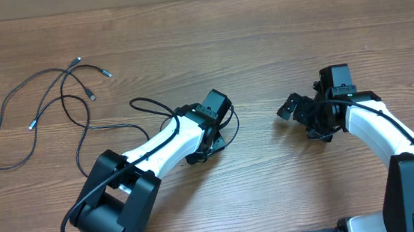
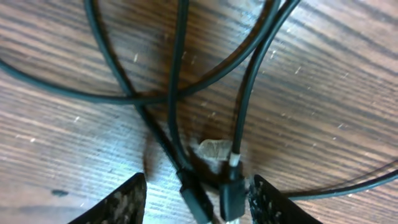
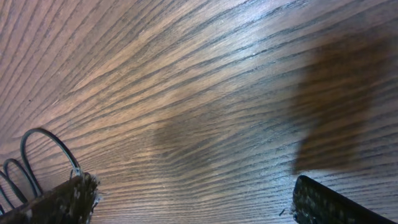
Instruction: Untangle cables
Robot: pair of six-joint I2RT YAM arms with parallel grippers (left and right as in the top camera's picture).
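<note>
The thin black cables (image 1: 66,98) lie in loose loops on the left of the wooden table, with several small silver plug ends (image 1: 78,61) at the back left. One strand runs right to my left gripper (image 1: 208,142). In the left wrist view, several cable strands (image 2: 177,74) cross on the wood. Two black plug ends (image 2: 231,198) lie between the spread fingers of my left gripper (image 2: 198,190), which is open and low over the table. My right gripper (image 1: 303,120) is open and empty over bare wood, with nothing between its fingers in the right wrist view (image 3: 196,186).
The wooden table (image 1: 261,44) extends to the back and right. The two arms' white links and black bases stand at the front edge. Thicker black arm wires (image 3: 37,155) show at the left edge of the right wrist view.
</note>
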